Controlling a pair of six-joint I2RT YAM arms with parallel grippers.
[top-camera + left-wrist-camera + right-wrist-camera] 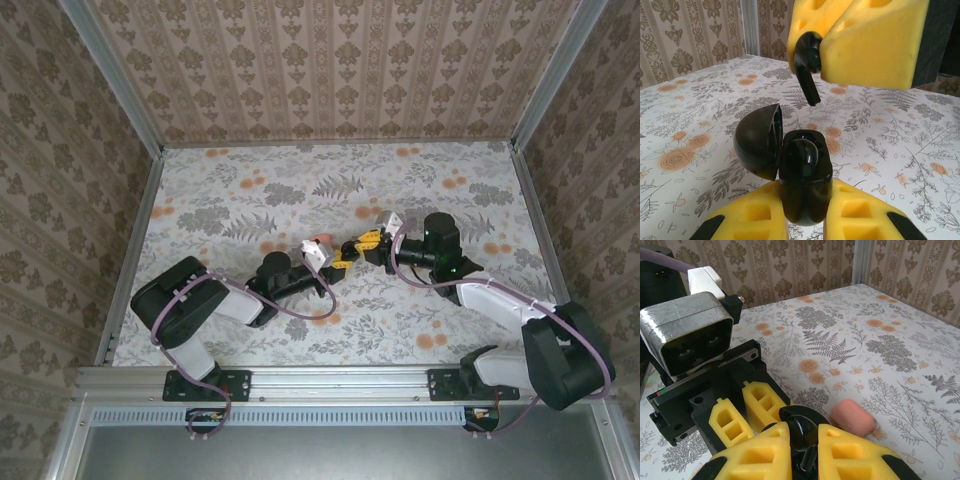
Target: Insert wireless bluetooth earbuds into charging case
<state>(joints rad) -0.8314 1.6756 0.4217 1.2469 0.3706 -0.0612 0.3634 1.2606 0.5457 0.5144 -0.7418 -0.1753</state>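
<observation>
earbud (807,60) head half-hidden, left pincer (805,200) cut off

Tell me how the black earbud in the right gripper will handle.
The earbud looks glossy and rounded, so it may slip or twist between the yellow fingers of the right gripper. Pinched by its bulb with the stem hanging free, it could pivot if the stem knocks the case. Being so small, it is probably light.

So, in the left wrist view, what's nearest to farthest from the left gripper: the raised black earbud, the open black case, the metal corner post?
1. Open black case: gripped in the left gripper, bottom centre.
2. Raised black earbud: directly above the case, top centre.
3. Metal corner post: far back, upper left.
</observation>
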